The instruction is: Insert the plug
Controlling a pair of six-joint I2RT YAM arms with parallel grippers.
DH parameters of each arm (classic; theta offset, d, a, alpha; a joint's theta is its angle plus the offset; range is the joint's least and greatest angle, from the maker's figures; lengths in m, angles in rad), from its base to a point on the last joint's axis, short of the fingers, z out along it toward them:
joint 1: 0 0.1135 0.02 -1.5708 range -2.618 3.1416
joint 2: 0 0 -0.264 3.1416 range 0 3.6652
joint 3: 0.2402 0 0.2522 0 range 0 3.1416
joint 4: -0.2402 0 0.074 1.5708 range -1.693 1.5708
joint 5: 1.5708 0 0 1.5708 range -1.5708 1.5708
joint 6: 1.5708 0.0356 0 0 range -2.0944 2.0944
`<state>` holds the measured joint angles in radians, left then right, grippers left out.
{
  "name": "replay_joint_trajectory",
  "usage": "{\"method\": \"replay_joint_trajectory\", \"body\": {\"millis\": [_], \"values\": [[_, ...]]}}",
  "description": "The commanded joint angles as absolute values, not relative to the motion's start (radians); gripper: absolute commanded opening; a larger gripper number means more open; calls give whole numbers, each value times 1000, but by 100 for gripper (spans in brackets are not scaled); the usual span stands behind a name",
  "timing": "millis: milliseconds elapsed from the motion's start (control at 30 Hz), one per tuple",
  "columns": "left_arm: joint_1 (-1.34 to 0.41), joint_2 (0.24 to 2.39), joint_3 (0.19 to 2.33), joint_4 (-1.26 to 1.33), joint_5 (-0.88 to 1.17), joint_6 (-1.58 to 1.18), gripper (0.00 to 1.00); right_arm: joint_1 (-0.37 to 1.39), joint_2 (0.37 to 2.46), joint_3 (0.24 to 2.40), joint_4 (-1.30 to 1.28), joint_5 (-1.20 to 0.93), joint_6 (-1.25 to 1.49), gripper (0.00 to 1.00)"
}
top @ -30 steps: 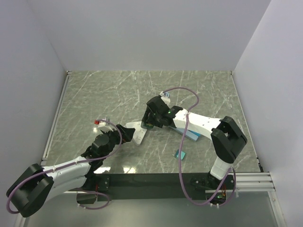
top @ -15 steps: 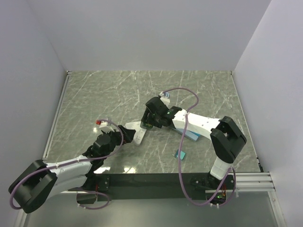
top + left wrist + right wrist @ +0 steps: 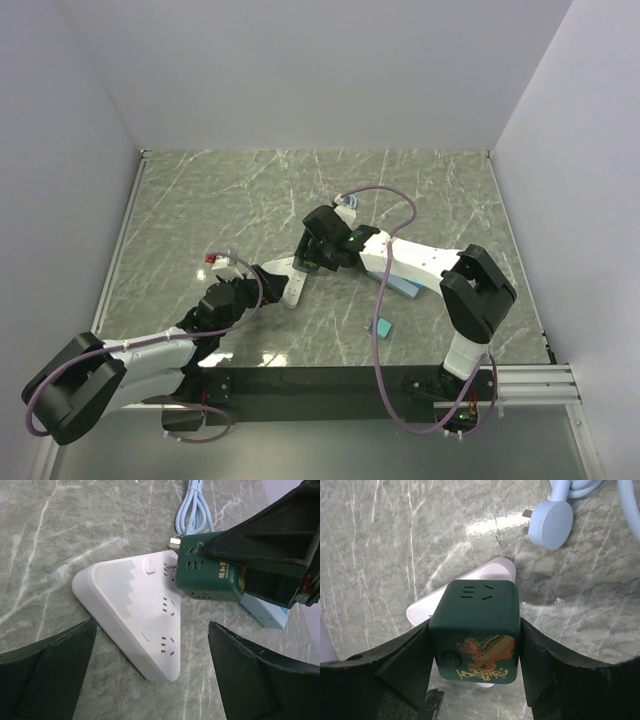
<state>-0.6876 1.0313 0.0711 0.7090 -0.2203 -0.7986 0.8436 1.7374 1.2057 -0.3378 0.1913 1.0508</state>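
Observation:
A white triangular power strip [image 3: 135,612] lies flat on the marble table; it also shows in the top view [image 3: 288,281] and the right wrist view [image 3: 422,611]. My right gripper [image 3: 475,645] is shut on a dark green cube plug [image 3: 476,630] with a dragon print. In the left wrist view the green cube plug [image 3: 210,572] sits over the strip's far corner, its prongs at the first socket. My left gripper [image 3: 150,680] is open, its jaws either side of the strip's near corner, not touching it.
A light blue cable with a round plug [image 3: 549,524] lies on the table beyond the strip. A light blue flat box [image 3: 405,287] sits under the right arm, and a small teal block [image 3: 381,327] is near the front.
The right gripper has carried the green plug slightly left over the strip's far corner. The left gripper has edged forward toward the strip's near corner.

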Motion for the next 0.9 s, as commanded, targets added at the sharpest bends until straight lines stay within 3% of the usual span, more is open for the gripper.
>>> {"method": "replay_joint_trajectory", "body": {"millis": [0, 867], "values": [[-684, 1055, 74, 788, -192, -804, 99, 864, 1735, 1215, -377, 213, 1069, 0], [-683, 1054, 77, 772, -193, -802, 99, 882, 1704, 1189, -445, 221, 1065, 0]]}}
